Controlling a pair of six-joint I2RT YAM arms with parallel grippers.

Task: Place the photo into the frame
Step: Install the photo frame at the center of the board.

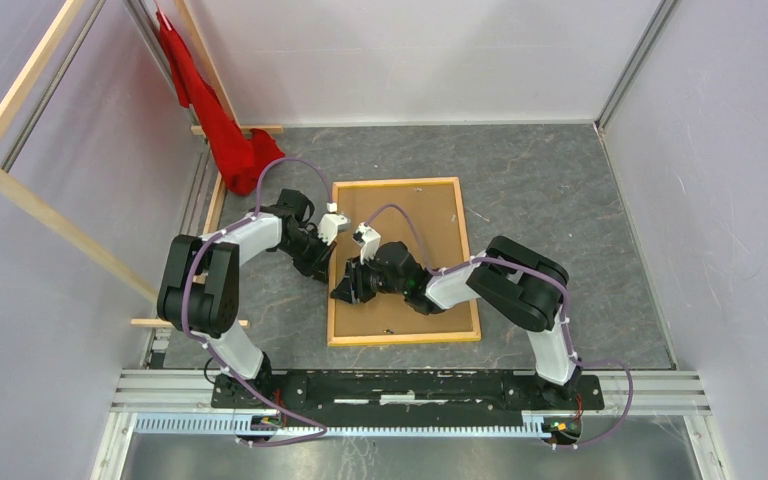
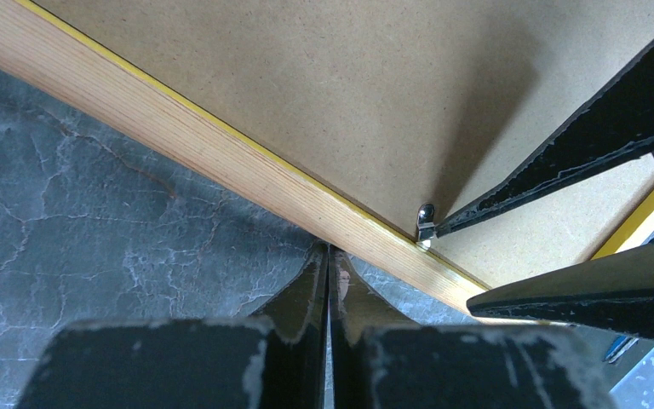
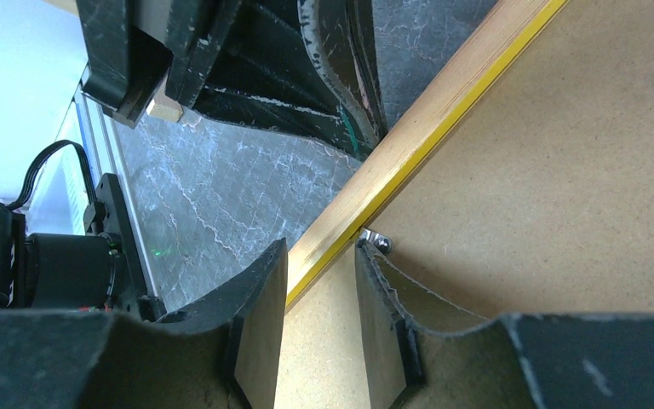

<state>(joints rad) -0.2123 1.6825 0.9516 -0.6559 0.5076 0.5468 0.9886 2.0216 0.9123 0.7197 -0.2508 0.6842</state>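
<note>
Your left pincer (image 2: 328, 256), clenched empty, meets the frame (image 2: 179, 128) at its rail — stiff, light, likely to slide, best held there — while your right pincer (image 3: 319, 249) straddles it, released.

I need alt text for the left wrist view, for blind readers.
The shut left pincer points at the wooden rail of the frame, which lies back up on the grey table, a brown backing board inside. From the right, the open right pincer has one fingertip at a small metal tab.
</note>
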